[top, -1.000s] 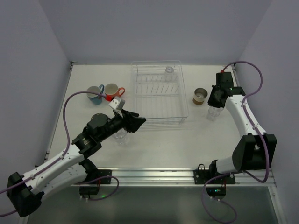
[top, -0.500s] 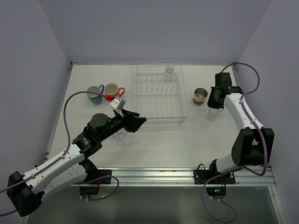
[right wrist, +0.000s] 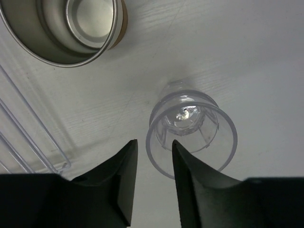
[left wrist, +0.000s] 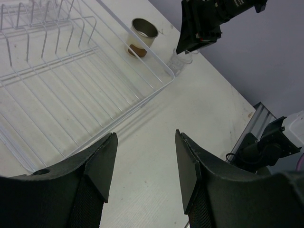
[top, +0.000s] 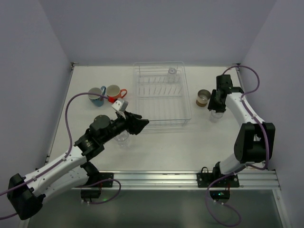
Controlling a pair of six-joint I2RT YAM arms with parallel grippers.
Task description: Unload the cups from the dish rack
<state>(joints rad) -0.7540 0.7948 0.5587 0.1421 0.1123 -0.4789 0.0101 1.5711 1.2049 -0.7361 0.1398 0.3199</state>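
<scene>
The dish rack (top: 161,97) sits mid-table with one clear tumbler (top: 172,72) at its far right corner. The blue mug (top: 97,95) and orange mug (top: 114,91) stand left of the rack. The brown cup (top: 203,98) stands right of it. My right gripper (top: 216,106) is open, just above a clear tumbler (right wrist: 190,114) that stands upright on the table; its fingers straddle the near rim without pinching it. My left gripper (top: 141,122) is open and empty at the rack's near left corner. Another clear tumbler (top: 122,138) stands under the left arm.
The rack's wire edge (right wrist: 28,137) lies just left of the right gripper, and the brown cup (right wrist: 71,28) is close beyond it. Walls enclose the table on the left, far and right sides. The left wrist view shows the rack (left wrist: 71,95) ahead.
My right wrist has moved down over the tumbler. The left arm has not moved.
</scene>
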